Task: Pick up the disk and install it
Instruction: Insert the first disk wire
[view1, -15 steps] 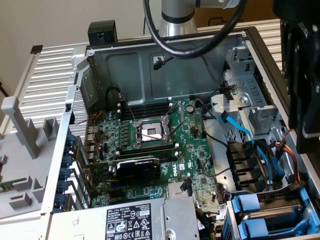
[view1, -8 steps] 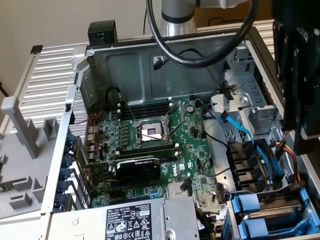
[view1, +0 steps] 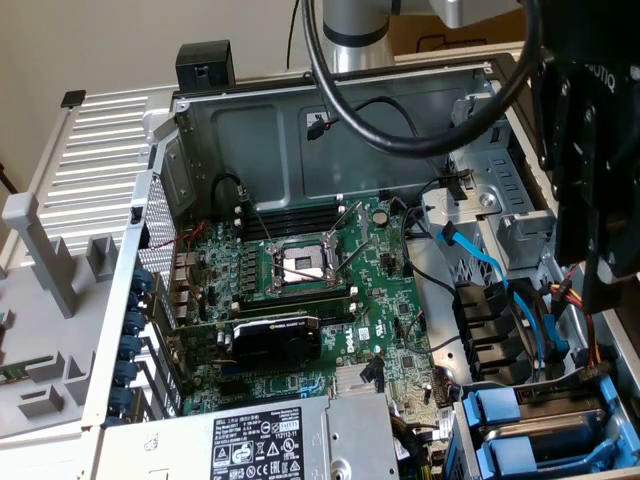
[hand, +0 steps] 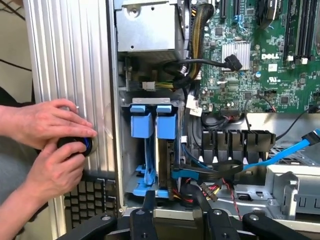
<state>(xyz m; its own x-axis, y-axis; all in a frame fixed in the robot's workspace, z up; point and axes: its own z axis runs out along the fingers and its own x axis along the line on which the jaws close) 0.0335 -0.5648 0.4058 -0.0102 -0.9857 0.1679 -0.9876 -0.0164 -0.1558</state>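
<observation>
Onlooker: Chassis (view1: 250, 140) lies open from where I stand, green motherboard (view1: 300, 290) across its floor, silver power-supply box (view1: 290, 440) along the near edge.

Colleague: And the disk?

Onlooker: In the drive cage (hand: 126, 165) beside that box, at the exterior view's right. Two blue carriers (hand: 141, 125) stand side by side. The disk (hand: 166, 129) I take to be the one with grey metal showing behind its blue handle, on edge between the cage walls.

Colleague: Is the gripper (hand: 174, 200) on it?

Onlooker: No. It hangs near the cage mouth, fingers (hand: 148, 210) parted to a middling gap, nothing between them.

Colleague: How would it handle?

Onlooker: Stiff and dense for its size, I'd judge; bare metal slick, the works inside no friend of knocks. The plastic frame gives a little and grips better, so the blue handle or the frame's long sides look the place to pinch, not the flat faces. Blue data cable (hand: 280, 152) and red-and-yellow wires (hand: 220, 187) run close and could snag.

Colleague: Those hands?

Onlooker: A person's hands (hand: 45, 120) outside the ribbed side panel (hand: 70, 60), closed round a small black-and-blue object (hand: 75, 144); what it is I cannot tell.
</observation>
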